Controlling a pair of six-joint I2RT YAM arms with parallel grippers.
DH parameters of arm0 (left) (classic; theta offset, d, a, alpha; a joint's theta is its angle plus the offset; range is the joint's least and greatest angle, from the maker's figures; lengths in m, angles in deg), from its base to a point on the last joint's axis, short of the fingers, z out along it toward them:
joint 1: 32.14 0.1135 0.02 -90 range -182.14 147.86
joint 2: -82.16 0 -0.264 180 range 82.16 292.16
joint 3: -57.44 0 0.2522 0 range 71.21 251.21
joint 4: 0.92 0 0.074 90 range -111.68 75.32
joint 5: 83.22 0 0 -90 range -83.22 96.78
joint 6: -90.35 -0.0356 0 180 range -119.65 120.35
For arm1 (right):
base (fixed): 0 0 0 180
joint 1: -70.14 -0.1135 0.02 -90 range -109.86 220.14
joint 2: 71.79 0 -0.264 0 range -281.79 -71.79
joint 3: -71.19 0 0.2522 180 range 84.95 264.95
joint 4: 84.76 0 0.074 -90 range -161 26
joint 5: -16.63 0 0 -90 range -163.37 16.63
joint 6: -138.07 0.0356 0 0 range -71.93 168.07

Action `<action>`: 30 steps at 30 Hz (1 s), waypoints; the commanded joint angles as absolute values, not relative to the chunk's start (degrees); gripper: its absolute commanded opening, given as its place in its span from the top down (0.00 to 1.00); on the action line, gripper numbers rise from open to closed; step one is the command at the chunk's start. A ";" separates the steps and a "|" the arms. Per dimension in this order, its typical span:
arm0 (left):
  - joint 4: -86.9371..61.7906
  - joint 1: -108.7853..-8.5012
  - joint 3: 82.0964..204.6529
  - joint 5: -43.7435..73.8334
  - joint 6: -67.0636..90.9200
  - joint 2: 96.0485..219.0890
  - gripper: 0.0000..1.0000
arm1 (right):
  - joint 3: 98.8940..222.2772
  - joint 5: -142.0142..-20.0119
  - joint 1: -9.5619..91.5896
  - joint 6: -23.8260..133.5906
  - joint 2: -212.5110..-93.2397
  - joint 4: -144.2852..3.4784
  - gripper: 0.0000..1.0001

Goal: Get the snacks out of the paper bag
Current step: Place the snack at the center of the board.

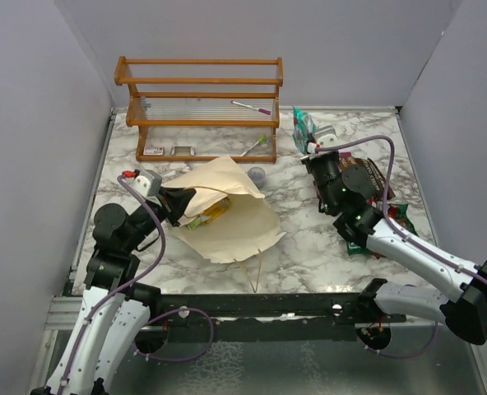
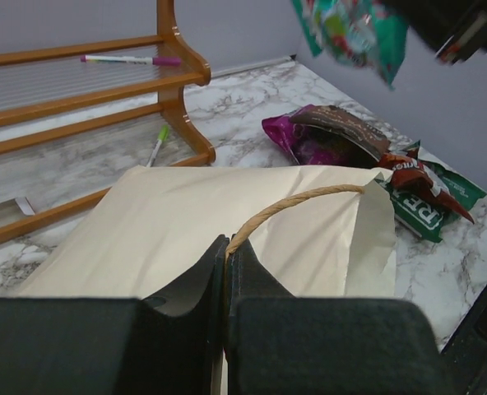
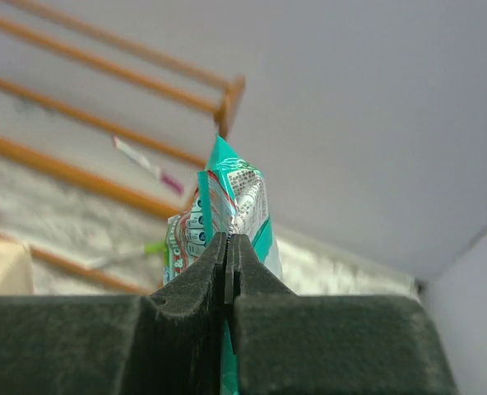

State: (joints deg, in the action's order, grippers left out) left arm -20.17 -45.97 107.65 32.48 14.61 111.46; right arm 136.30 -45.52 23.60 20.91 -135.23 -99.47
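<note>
Marble table (image 1: 309, 247). Wooden rack (image 1: 198, 111) at far edge, beyond left claw (image 1: 182, 206); paper bag (image 1: 227, 222) lies at that claw. Packets (image 1: 365, 174) heaped beside right claw (image 1: 309, 148), nearer side.

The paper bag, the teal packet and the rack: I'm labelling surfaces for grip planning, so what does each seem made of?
Paper bag: matte cream paper, softly creased, with a twisted tan cord handle.
Teal packet: glossy printed foil or plastic film, crinkled with highlights; which of the two is unclear.
Rack: likely varnished wood, warm orange-brown with a slight sheen.
</note>
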 commanded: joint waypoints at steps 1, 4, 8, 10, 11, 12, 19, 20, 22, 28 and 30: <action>-17.40 -45.50 107.15 33.84 14.68 108.53 1.00 | 127.81 -48.39 30.41 42.04 -134.65 -91.49 0.99; -17.40 -45.50 107.15 33.97 14.83 107.88 1.00 | 122.03 -53.28 31.81 51.30 -132.45 -88.69 0.99; -16.53 -45.50 106.87 35.45 16.00 107.22 1.00 | 114.30 -59.30 31.86 60.35 -128.46 -86.45 0.99; -15.54 -45.48 106.49 37.53 17.32 107.27 1.00 | 111.43 -58.87 31.82 64.21 -126.26 -84.28 0.99; -14.86 -45.50 106.25 39.27 18.06 107.30 1.00 | 110.28 -57.98 31.82 65.71 -124.98 -83.11 0.99; -14.36 -45.50 106.00 40.38 18.88 107.41 1.00 | 108.94 -56.00 31.82 67.02 -123.76 -81.83 0.99; -14.55 -45.53 105.23 45.84 24.80 108.66 1.00 | 102.69 -36.48 31.82 84.35 -116.26 -70.59 0.98; -15.03 -45.51 105.12 46.04 25.25 108.68 1.00 | 102.03 -35.43 31.82 85.69 -115.69 -69.93 0.98; -15.86 -45.50 105.26 46.43 25.95 108.52 1.00 | 101.97 -32.58 31.82 88.46 -114.67 -67.62 0.89; -15.98 -45.50 104.66 46.24 26.42 108.03 1.00 | 105.99 -24.55 31.82 94.01 -111.33 -57.43 0.59; -15.39 -45.50 104.44 45.94 26.47 108.16 1.00 | 106.82 -24.33 31.82 93.80 -108.71 -55.63 0.48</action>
